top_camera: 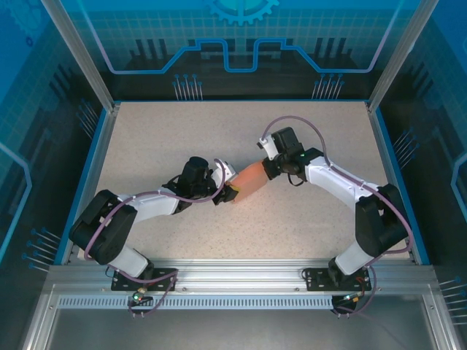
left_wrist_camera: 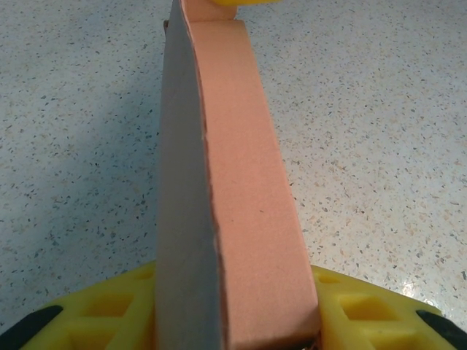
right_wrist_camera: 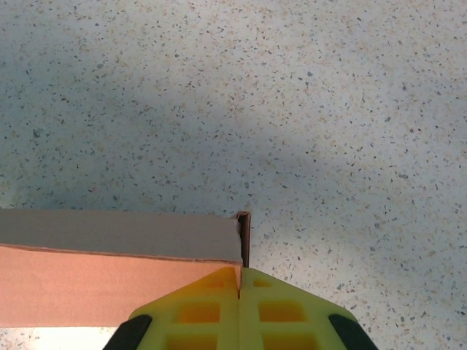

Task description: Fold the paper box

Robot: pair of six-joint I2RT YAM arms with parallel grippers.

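item 1, left gripper [left_wrist_camera: 233,324]: its yellow fingers [left_wrist_camera: 95,313] are sitting closest to the lens in the left wrist view. they are parted and pressing on either side of the paper box [left_wrist_camera: 252,189], clamping its near end across the narrow thickness. in the top view the left gripper [top_camera: 222,192] is pointing toward the right gripper.

item 2, paper box: salmon-pink card, folded into a slim, flat-sided shape. it is running straight ahead from between the left gripper's fingers and standing on edge. a grey face [left_wrist_camera: 182,204] is showing to the left of the salmon strip. its far end is meeting a yellow pad [left_wrist_camera: 237,3] at the top of the left wrist view. in the top view the paper box [top_camera: 248,180] is spanning the gap between the two grippers and touching both.

item 3, right gripper [right_wrist_camera: 239,292]: its fingers [right_wrist_camera: 193,312] are pressing together and pinching a thin card edge [right_wrist_camera: 245,240] at the box's end. the rest of the paper box [right_wrist_camera: 102,292] is stretching away to the left of these fingers. in the top view the right gripper [top_camera: 268,169] is sitting at the box's other end.

item 4, table [right_wrist_camera: 328,109]: pale speckled surface, lying beyond both sets of fingers. whether the box is touching it cannot be told.
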